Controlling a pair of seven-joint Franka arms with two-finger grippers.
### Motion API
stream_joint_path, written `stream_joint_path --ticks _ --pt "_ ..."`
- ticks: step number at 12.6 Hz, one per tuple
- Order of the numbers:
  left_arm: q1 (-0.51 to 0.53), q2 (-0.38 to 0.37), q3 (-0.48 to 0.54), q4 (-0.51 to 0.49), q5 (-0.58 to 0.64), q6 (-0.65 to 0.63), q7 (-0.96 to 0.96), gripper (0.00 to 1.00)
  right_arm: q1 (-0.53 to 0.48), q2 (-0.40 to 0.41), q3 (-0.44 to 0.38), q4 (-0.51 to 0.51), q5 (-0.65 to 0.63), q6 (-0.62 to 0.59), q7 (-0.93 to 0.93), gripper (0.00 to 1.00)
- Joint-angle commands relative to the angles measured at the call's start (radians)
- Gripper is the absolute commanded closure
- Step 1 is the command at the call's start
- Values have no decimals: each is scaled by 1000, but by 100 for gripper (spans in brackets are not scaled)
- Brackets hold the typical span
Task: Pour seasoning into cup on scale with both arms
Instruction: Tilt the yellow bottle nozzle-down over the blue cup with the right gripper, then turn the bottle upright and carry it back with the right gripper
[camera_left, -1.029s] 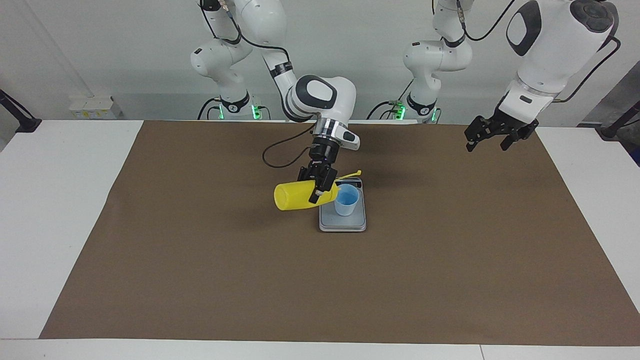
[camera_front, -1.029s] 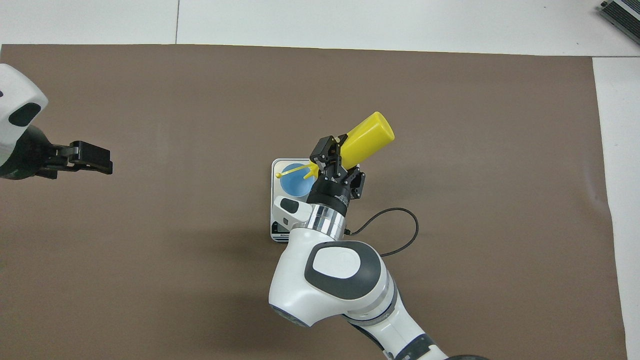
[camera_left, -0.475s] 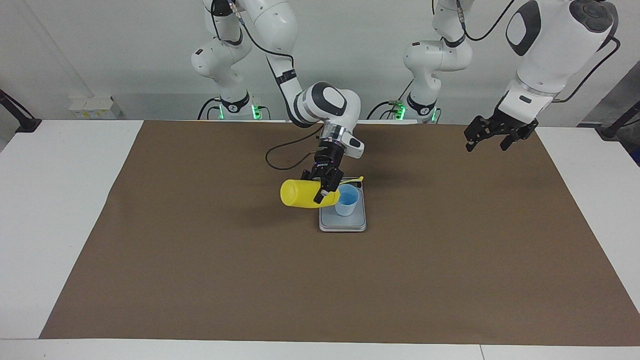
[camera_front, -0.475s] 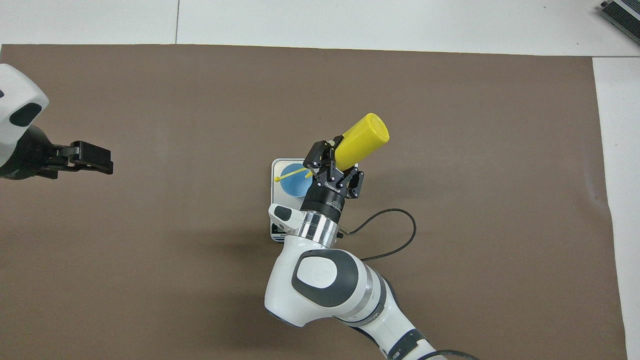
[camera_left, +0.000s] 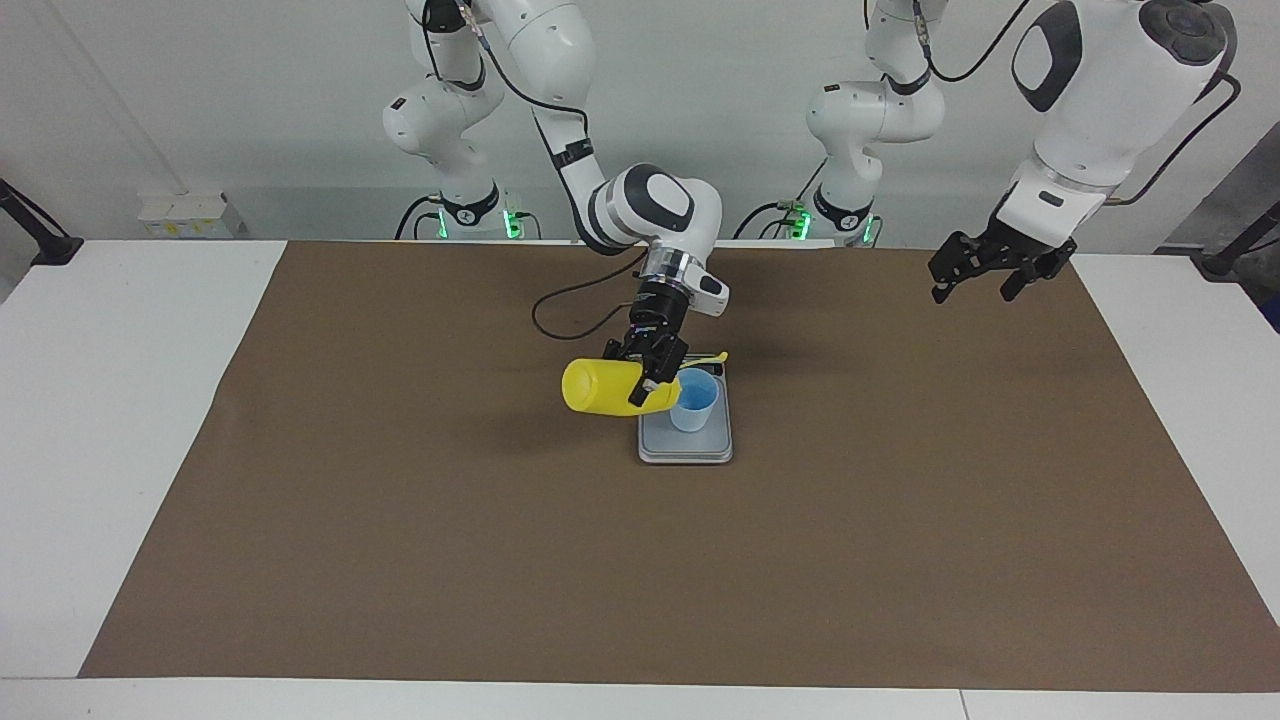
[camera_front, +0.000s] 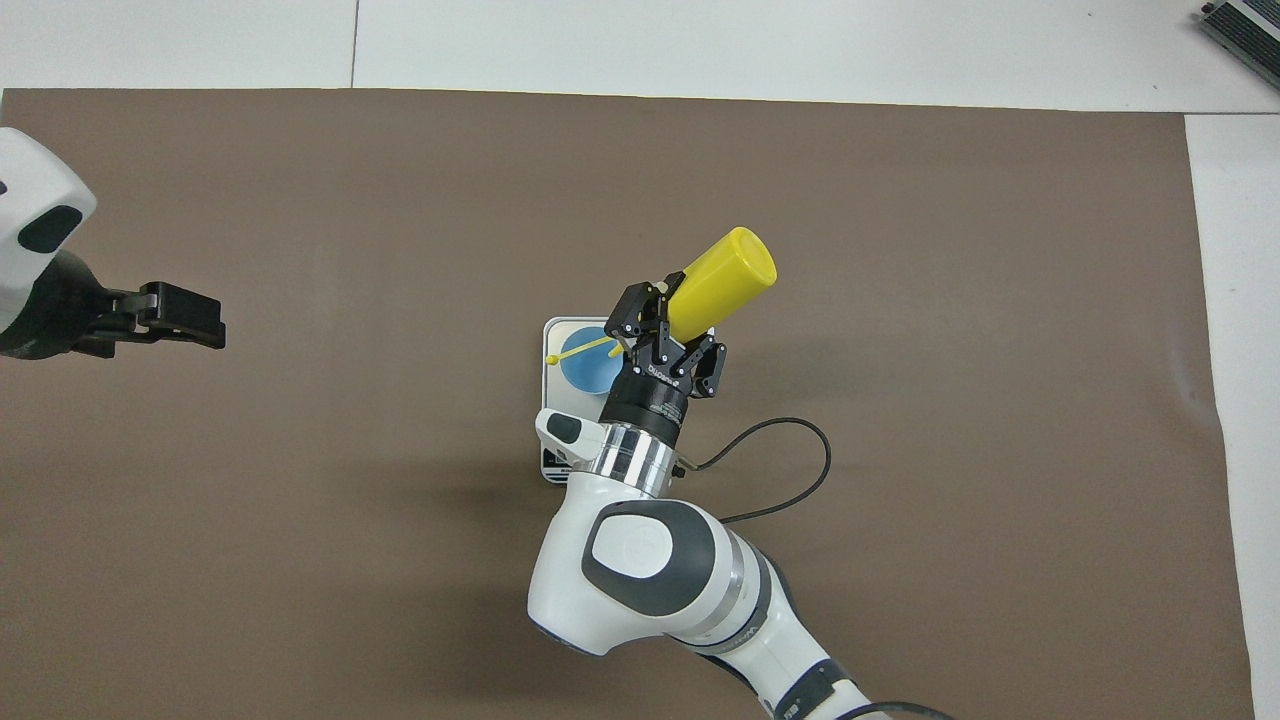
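Right claw (camera_left: 645, 377) grips seasoning (camera_left: 610, 388) tipped over cup (camera_left: 694, 400); left claw (camera_left: 985, 272) waits, spread wide.

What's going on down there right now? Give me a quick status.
Right end effector shut on seasoning bottle, tipped over cup on scale. Left end effector waits over mat. Nothing in the way.

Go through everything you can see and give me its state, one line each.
seasoning bottle: tipped on its side in the air, nozzle over the cup, cap off and dangling on its strap.
cup: upright on the scale, open.
scale: flat on the brown mat, carrying the cup.
right pincer: shut on the seasoning bottle.
left pincer: empty, waiting in the air over the left arm's end of the mat.
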Motion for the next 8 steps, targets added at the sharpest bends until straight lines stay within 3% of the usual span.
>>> stream_joint_path --ticks 1,5,8 --pt "-11 -28 10 -32 -13 5 1 0 -13 -24 5 3 21 23 25 100" --pt "-6 -30 10 -36 -13 5 1 0 -111 -127 5 -9 173 189 12 100" --pt "-5 -31 10 -39 -13 5 1 0 -155 -164 4 -9 391 226 18 100"
